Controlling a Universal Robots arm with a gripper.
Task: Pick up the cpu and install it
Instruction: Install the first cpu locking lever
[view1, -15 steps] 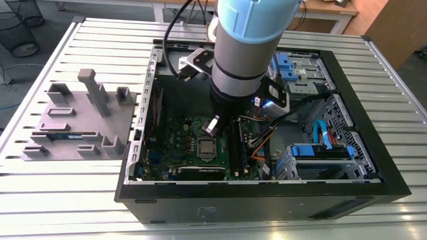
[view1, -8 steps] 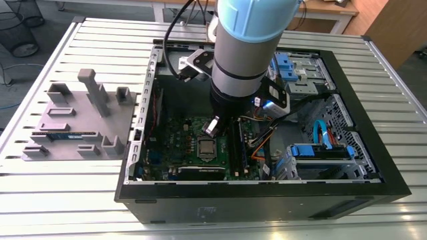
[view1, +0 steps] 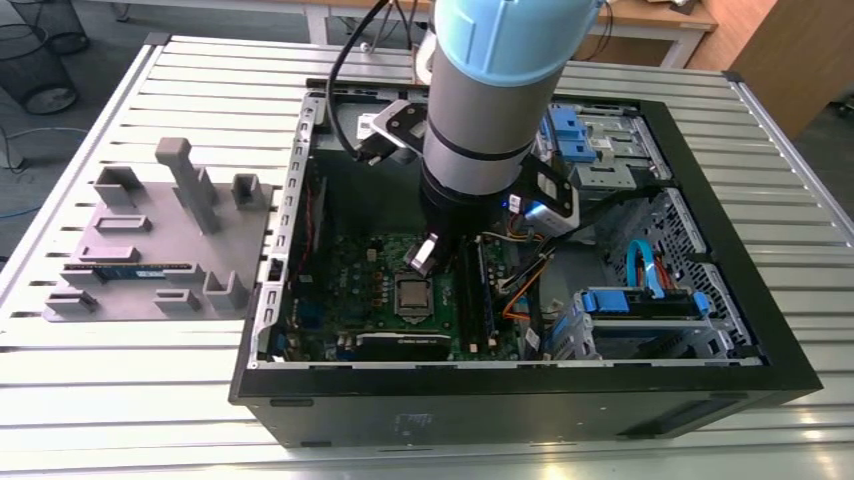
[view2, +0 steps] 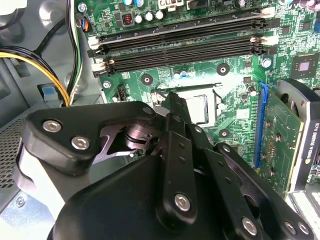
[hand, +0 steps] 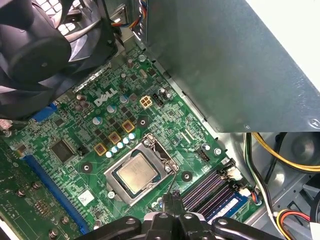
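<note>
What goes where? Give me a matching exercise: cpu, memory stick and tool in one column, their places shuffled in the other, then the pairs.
Things:
1. cpu
2. memory stick
3. tool

Places:
A. lying on the grey tray, outside the computer case
B. poised over the motherboard, near the socket
C. seated in the socket on the motherboard

Pairs: 1-C, 2-A, 3-B

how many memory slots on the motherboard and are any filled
4 memory slots, side by side on the motherboard next to the socket holding the cpu. In the first wrist view a blue-green stick sits in one; the gripper may hide part of them.
</note>
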